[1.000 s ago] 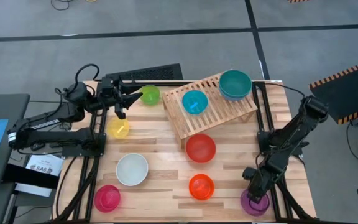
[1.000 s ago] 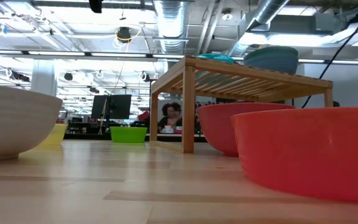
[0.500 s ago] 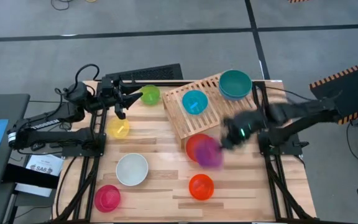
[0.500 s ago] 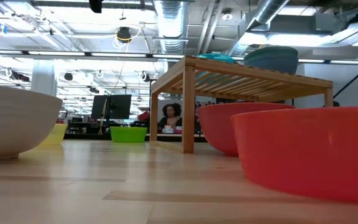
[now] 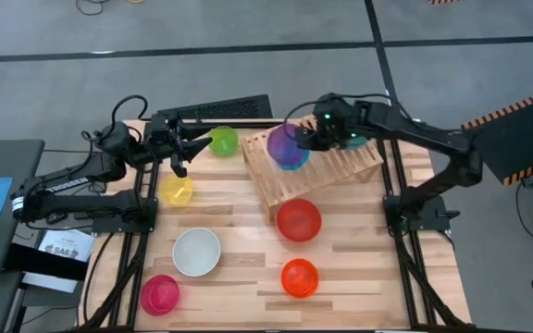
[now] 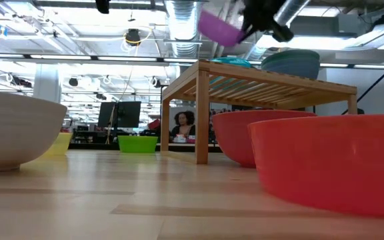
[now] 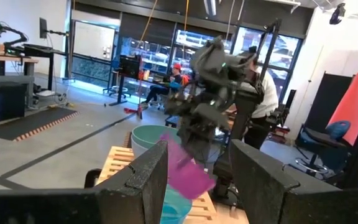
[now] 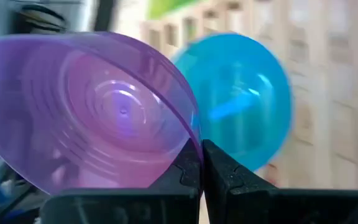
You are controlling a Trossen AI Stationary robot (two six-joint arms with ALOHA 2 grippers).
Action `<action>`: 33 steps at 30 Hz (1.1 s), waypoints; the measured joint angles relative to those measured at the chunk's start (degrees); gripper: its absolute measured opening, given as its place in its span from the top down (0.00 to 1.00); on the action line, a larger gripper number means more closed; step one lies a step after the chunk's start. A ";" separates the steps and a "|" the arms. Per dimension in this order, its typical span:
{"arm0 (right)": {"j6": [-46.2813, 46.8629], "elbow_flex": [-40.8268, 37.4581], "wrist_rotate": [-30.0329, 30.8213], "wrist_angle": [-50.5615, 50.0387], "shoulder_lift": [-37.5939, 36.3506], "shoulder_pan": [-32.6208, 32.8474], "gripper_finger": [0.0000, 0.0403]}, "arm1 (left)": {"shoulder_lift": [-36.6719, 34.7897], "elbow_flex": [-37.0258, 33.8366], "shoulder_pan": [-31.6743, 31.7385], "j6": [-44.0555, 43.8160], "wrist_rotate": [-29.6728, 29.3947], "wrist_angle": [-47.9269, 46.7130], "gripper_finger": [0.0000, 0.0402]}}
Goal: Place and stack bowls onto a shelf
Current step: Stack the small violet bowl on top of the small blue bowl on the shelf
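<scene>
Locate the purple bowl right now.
The purple bowl is in the right claw, held in the air over the shelf, just above the blue bowl, as the high view shows.

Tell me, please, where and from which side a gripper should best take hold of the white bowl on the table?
Probably by its rim: the white bowl sits upright and open, with bare table around it, so one finger inside and one outside, coming from above, should pinch the thin wall.
</scene>
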 joint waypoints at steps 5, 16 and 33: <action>1.55 0.00 1.48 -1.29 2.01 -0.63 0.95 | -0.01 0.00 -0.01 0.92 0.00 -0.02 0.61; 2.93 0.04 4.57 -5.59 1.78 -0.63 0.85 | 0.00 0.00 0.00 0.94 0.02 -0.07 0.61; -3.31 0.02 5.46 -3.30 1.42 -0.63 0.84 | -0.02 0.00 0.00 0.87 0.04 -1.11 0.61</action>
